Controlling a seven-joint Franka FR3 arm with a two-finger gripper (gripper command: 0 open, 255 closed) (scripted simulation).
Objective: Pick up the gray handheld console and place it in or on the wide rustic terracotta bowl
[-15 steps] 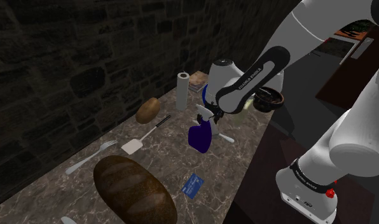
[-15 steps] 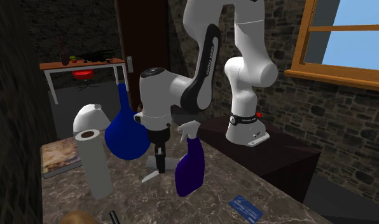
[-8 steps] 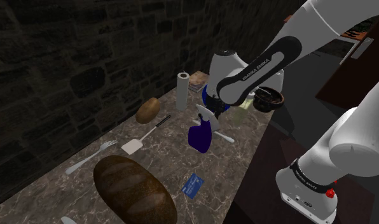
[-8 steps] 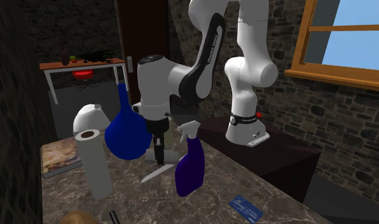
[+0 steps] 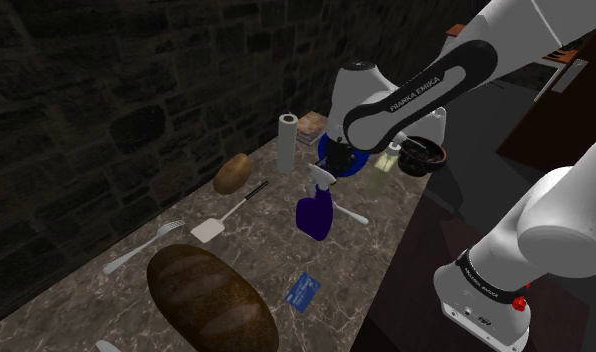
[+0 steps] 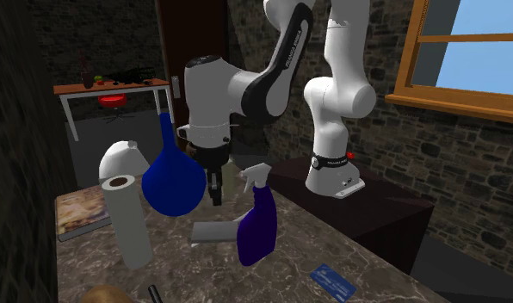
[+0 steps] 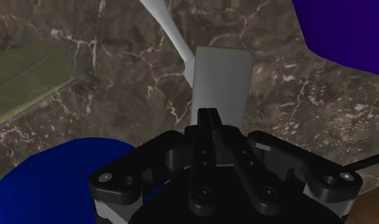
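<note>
Wrist view: gray handheld console [image 7: 221,79] flat on the veined marble counter [image 7: 118,95], gripper [image 7: 208,113] closed and empty.
The console is a plain, smooth slab with squared corners. Its long axis runs straight away from the black fingers, which meet on nothing above its near end. In the second exterior view it lies crosswise, one end hidden behind the blue spray bottle [image 6: 256,225], with a glossy, round-bellied blue vase [image 6: 173,182] near. In the shoulder view the dark, reddish-rimmed bowl [image 5: 431,152] stands apart, further along the counter.
</note>
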